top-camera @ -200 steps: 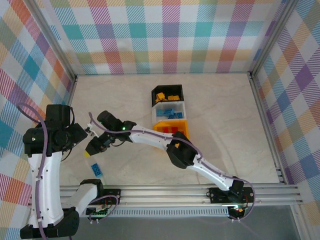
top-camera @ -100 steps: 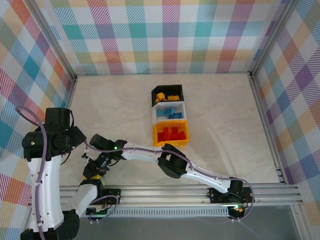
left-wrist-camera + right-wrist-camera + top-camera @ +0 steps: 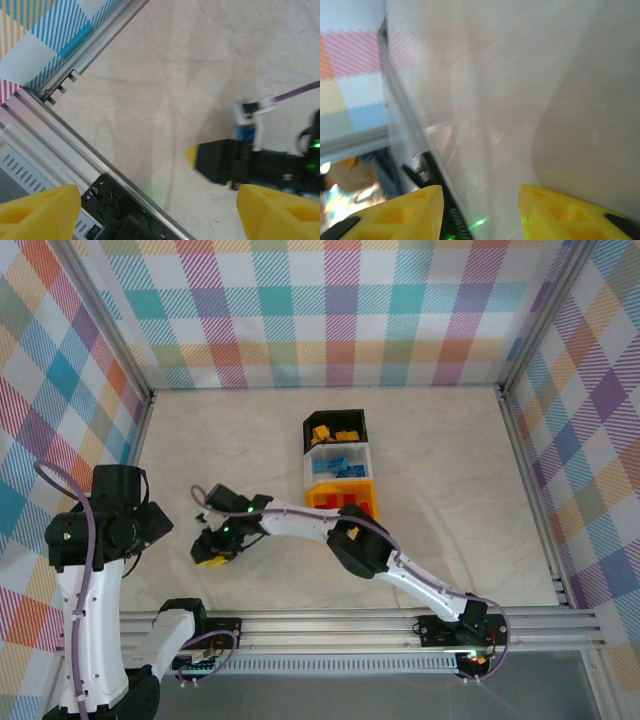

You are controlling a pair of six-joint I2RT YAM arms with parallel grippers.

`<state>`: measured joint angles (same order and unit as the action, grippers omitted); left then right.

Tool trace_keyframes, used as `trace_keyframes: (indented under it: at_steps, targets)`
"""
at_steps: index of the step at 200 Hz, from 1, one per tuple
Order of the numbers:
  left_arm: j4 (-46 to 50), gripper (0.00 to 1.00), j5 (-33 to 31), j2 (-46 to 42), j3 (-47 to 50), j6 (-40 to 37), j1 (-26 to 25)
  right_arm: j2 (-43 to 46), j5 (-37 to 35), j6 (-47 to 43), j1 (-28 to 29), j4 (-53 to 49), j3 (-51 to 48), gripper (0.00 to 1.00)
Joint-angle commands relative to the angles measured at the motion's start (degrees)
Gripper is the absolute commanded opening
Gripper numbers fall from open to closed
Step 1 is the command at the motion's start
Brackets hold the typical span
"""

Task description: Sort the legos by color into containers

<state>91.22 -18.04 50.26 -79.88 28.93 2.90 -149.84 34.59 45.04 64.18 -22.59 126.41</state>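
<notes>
The containers stand in a row at mid-table. The black one (image 3: 338, 426) holds yellow-orange legos, the white one (image 3: 340, 462) blue legos, and the orange one (image 3: 344, 502) red legos. My right gripper (image 3: 210, 555) reaches far left over bare table, and its jaws (image 3: 479, 200) are open with nothing between them. From the left wrist view the right gripper (image 3: 200, 155) lies low and dark, with a small blue piece (image 3: 245, 134), perhaps a lego, behind its body. My left gripper (image 3: 160, 210) is wide open and empty above the table's front left.
The front aluminium rail (image 3: 75, 145) and the left arm's black base mount (image 3: 115, 210) lie just below the left gripper. The left arm's wrist (image 3: 115, 525) stands close to the left wall. Open tabletop (image 3: 440, 470) stretches right of the bins.
My right gripper dipped toward the front rail, then drew back and slightly right, ending lower over the table, its jaws widening. The blue lego that lay near the front no longer shows there. The left arm barely moved.
</notes>
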Motion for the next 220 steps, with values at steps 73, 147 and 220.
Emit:
trace_keyframes:
  at_steps: [73, 147, 220]
  targets:
    - [-14.2, 0.83, 16.1, 1.0, 19.8, -0.1, 0.9, 33.9, -6.7, -11.5, -6.8, -5.9, -28.1, 0.61]
    - [-30.9, 1.0, 21.4, 18.2, 23.9, 9.1, -12.1, 49.7, -14.3, -13.8, -15.8, -14.9, -40.5, 0.66]
    - [-30.4, 1.0, 14.7, 43.7, 9.5, 20.7, -18.7, 58.1, -16.0, -13.9, -19.1, -14.2, -46.8, 0.65]
